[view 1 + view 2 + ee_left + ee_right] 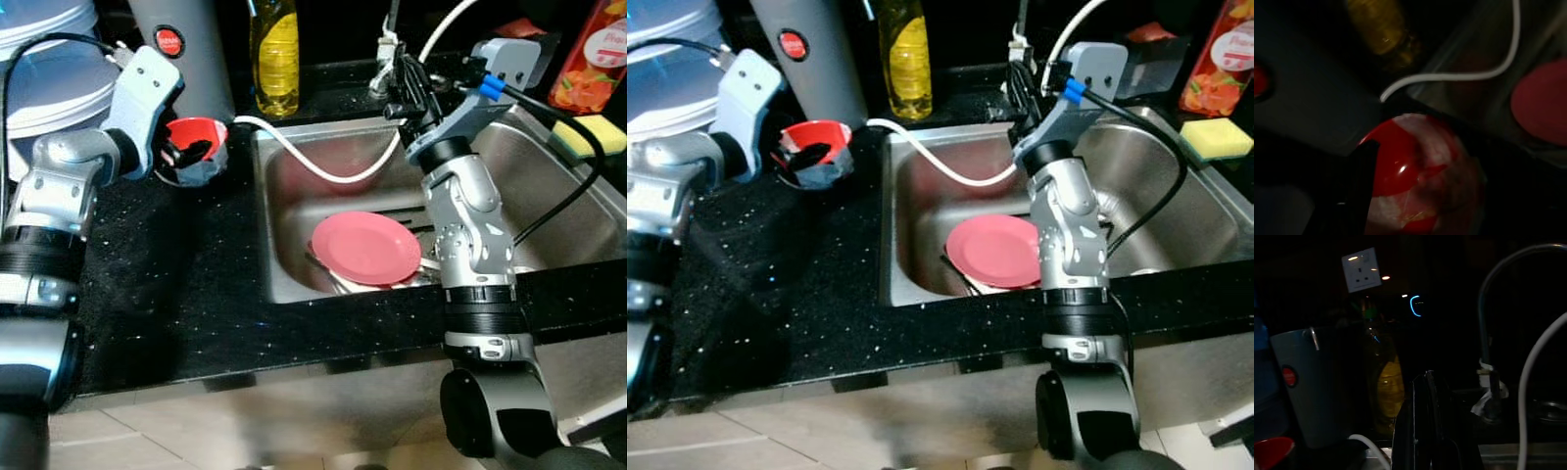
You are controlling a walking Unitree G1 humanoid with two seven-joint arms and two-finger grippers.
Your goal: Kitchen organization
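A red bowl (199, 137) with a grey-blue outside sits tilted on the black counter (167, 294), just left of the sink. My left gripper (186, 152) reaches it from the left, and its black fingers (1359, 181) close over the near rim. In the steel sink (549, 186) a pink plate (365, 247) lies on top of other dishes. My right gripper (407, 88) is raised over the back of the sink beside the tap (1488, 333). Its fingers (1422, 421) are pressed together and hold nothing.
A white hose (323, 166) curves from the counter across the sink. A yellow soap bottle (275, 59) and a grey bin with a red sticker (181, 49) stand behind. A yellow sponge (600, 132) and a red packet (593, 49) are at the back right.
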